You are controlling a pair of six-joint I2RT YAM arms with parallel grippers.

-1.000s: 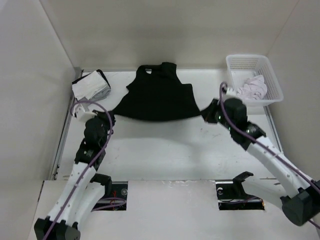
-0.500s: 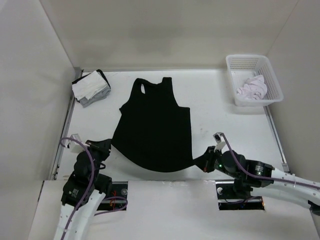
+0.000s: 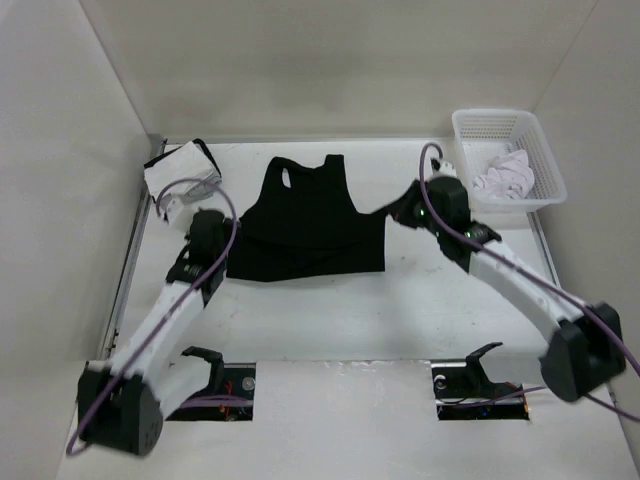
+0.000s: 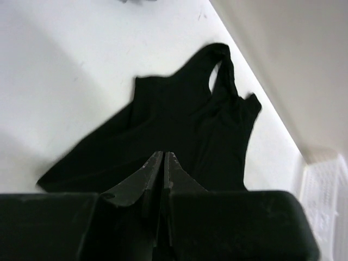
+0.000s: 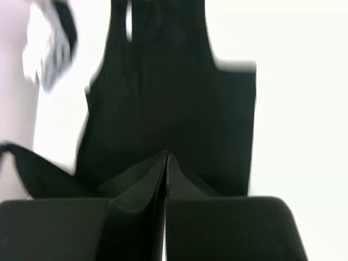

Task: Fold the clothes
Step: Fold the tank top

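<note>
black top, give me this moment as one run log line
black top on table, straps far side | left gripper shut on its left edge | right gripper shut on its right edge | fold not finished

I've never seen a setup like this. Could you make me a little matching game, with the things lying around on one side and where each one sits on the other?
Things:
1. black top
2. white basket
3. pale garment
4. white-and-grey cloth stack

Places:
a. far left corner
b. inside the basket
c. lying in the middle
d. far right corner

Pairs: 1-c, 2-d, 3-b, 4-a
</note>
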